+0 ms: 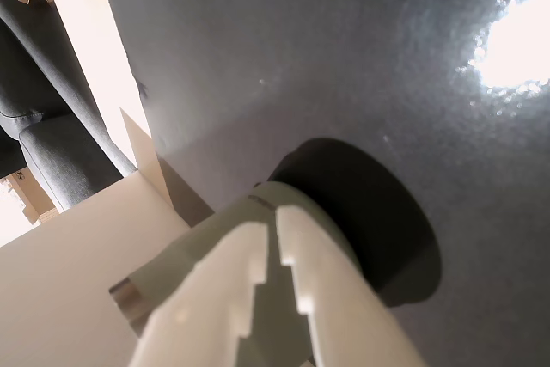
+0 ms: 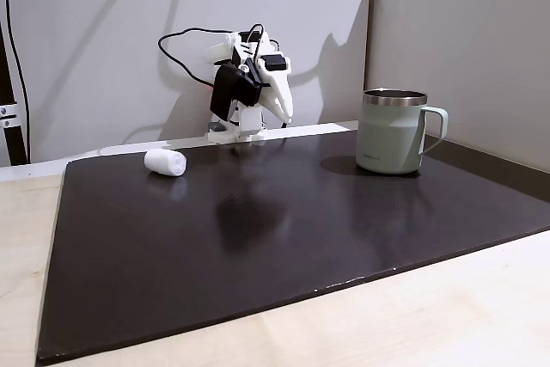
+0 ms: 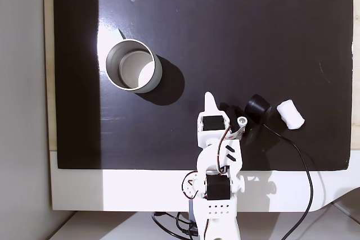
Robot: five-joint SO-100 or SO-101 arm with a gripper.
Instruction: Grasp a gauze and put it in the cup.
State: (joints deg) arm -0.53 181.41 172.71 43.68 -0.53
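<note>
Where the wrist view looks past the arm's end, the white gripper (image 1: 277, 251) fills the lower centre, its 2 toothed fingers (image 1: 322, 290) pressed together with nothing between them. Item behind the fingertips: pale sage-green cup (image 1: 296, 212), partly hidden, steel rim (image 1: 127, 296) showing at lower left, casting a dark round shadow on the glossy black mat (image 1: 344, 66). Pale upright wall (image 1: 60, 281) at lower left.

Side-on fixed view. Item 1: white robot arm (image 2: 249, 83), folded at the far edge of the mat (image 2: 258, 247), gripper (image 2: 286, 116) pointing down, clear of the surface. Item 2: white gauze roll (image 2: 165, 162), lying on its side on the mat, left of the arm's base in this view, well apart from the cup. Item 3: cup (image 2: 391, 135), upright at the right, squared handle (image 2: 434, 131) turned right.

Top-down fixed view. Item 1: cup (image 3: 134, 66), upright, mouth open, upper left of the arm. Item 2: gauze roll (image 3: 290, 113), right of the arm, near the mat's right edge, touching nothing else. Item 3: arm (image 3: 216, 161) rising from the bottom edge, gripper (image 3: 209, 98) tip a closed point between cup and gauze.
</note>
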